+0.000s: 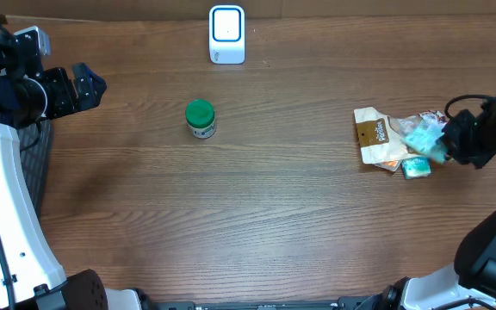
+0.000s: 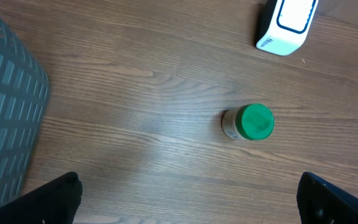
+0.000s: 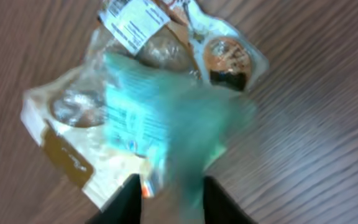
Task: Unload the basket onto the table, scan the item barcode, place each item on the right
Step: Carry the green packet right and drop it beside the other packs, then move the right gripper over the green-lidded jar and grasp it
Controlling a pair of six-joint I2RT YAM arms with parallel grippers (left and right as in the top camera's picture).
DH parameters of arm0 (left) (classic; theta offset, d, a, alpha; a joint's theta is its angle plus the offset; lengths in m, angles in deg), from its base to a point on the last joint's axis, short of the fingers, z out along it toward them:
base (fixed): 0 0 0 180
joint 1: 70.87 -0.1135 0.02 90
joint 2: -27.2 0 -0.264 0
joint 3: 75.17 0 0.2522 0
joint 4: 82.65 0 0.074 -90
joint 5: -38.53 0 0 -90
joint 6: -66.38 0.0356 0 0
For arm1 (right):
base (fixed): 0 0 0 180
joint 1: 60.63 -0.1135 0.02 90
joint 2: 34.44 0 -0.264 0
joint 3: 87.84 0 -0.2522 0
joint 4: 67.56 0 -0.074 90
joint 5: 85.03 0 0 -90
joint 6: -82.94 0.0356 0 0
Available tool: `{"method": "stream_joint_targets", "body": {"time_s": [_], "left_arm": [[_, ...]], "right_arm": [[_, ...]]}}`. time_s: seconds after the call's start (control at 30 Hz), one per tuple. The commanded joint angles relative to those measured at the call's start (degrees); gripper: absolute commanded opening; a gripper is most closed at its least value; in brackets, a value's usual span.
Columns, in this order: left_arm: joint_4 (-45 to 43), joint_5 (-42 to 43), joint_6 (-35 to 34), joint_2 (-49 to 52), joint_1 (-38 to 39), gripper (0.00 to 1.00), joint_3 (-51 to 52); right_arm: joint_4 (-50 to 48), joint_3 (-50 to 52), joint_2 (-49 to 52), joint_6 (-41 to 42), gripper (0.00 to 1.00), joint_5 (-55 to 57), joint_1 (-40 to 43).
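Observation:
A teal packet, blurred by motion, hangs between the parted fingers of my right gripper, with bare table showing between it and the left finger; the jaws look open around it. It is over a pile of snack packets at the right of the table, where the right gripper hovers. The white barcode scanner stands at the back centre, far from that gripper. My left gripper is open and empty at the far left, its fingers wide apart high over bare wood.
A green-lidded jar stands left of centre, also seen as the jar below the scanner. A grey basket sits at the left edge. A tan pouch and a clear labelled pouch lie in the pile.

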Motion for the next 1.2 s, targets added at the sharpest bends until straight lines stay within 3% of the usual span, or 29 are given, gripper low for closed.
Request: {"method": "stream_joint_targets", "body": {"time_s": [0.0,0.37,0.57,0.77,0.83,1.17], "left_arm": [[-0.2,0.1,0.9,0.1,0.4,1.00,-0.2],[-0.2,0.1,0.9,0.1,0.4,1.00,-0.2],[-0.2,0.1,0.9,0.1,0.4,1.00,-0.2],[-0.2,0.1,0.9,0.1,0.4,1.00,-0.2],[-0.2,0.1,0.9,0.1,0.4,1.00,-0.2],[-0.2,0.1,0.9,0.1,0.4,1.00,-0.2]], "right_arm": [[-0.7,0.4,-1.1,0.5,0.40,-0.9,0.5],[4.1,-3.4,-1.3,-2.6,0.41,-10.3,-1.0],[7.0,-10.0,-1.3,-5.0,0.42,-12.9,-10.8],[-1.2,-13.0,-1.3,-5.0,0.60,-12.9,-28.5],[-6.6,-12.9,-1.2,-4.9,1.00,-12.9,-33.6],[-30.0,-12.7,3.5,-2.4,1.00,-7.4,-53.6]]}}
